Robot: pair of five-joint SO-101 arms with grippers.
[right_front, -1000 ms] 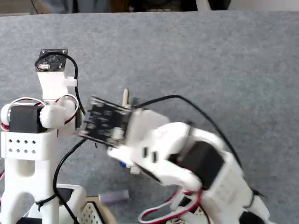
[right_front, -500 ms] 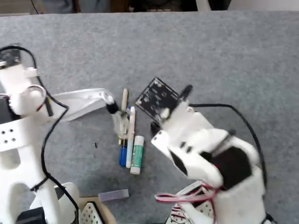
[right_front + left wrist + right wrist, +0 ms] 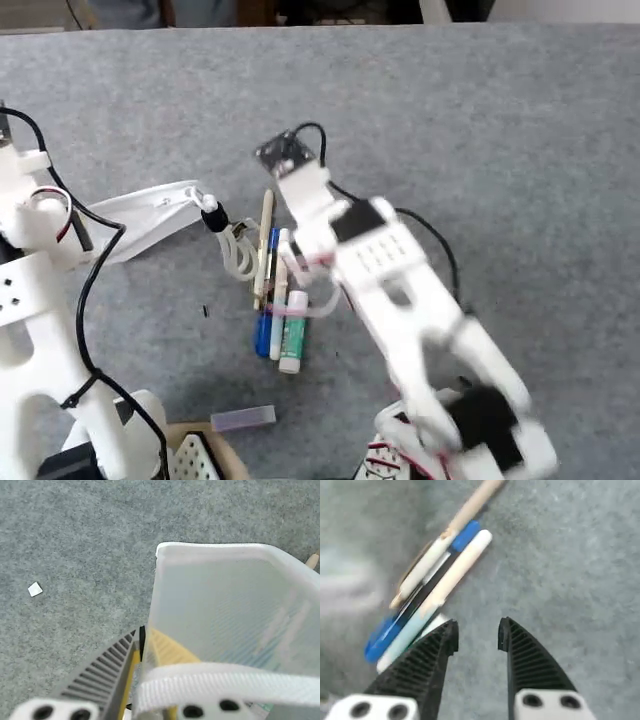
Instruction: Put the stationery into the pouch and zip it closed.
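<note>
My left gripper (image 3: 142, 640) is shut on the rim of the translucent white pouch (image 3: 225, 605). In the high view the pouch (image 3: 150, 215) hangs from the left arm, its black zipper pull (image 3: 212, 218) pointing at the stationery. A wooden pencil (image 3: 265, 235), a white pen (image 3: 280, 290), a blue pen (image 3: 264, 335) and a green-labelled glue stick (image 3: 293, 335) lie side by side on the grey table. The right arm (image 3: 370, 260) leans over them. My right gripper (image 3: 477, 630) is open and holds nothing, just above the table beside the white pen (image 3: 460, 565) and blue pen (image 3: 380, 640).
A lavender block (image 3: 243, 418) lies near a perforated box (image 3: 195, 455) at the front edge. A small white scrap (image 3: 35, 589) sits on the table (image 3: 520, 150) beside the pouch. The far and right parts of the table are bare felt.
The right arm swung off the left side and came down over the stationery. The left arm shifted left, and the pouch came into sight with its zipper end toward the pens.
</note>
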